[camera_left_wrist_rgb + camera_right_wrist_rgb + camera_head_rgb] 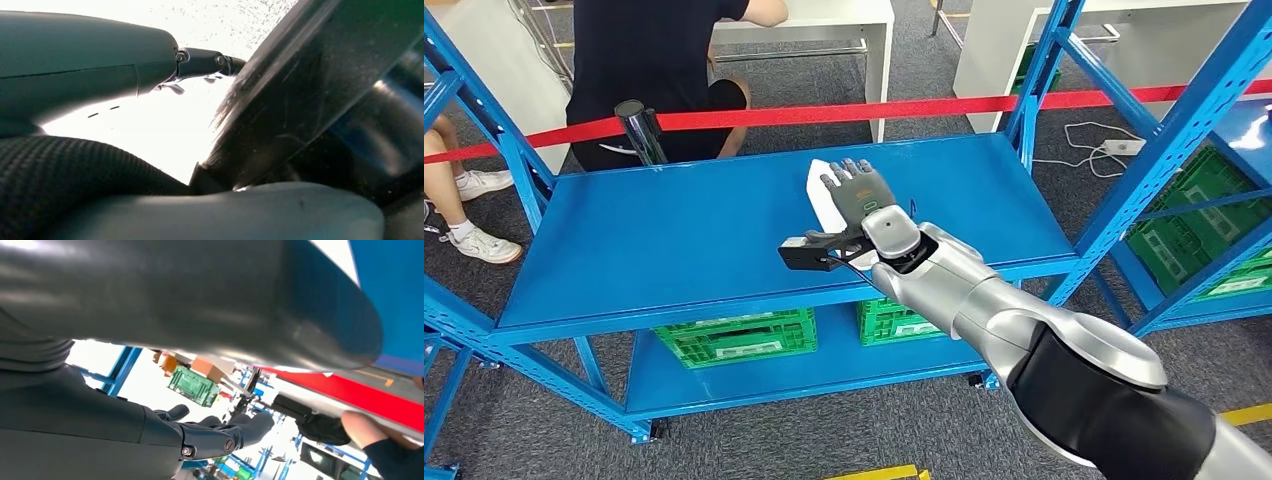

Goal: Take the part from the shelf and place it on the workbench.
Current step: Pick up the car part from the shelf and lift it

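The right hand (857, 190) hovers open above the white part (822, 190) near the shelf's (674, 230) back right edge, gripping nothing. The lift and the carry to the workbench both remain. Whether the left hand (90, 65) holds anything I cannot tell.

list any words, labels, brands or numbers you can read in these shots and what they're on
None can be read.
The white flat part on the blue metal shelf: no print shows.
The green plastic crates on the lower level: plain moulded ribs, no lettering shows.
The red barrier tape: plain.
The right hand: no marking readable.
Both wrist views are too blurred to show any text.
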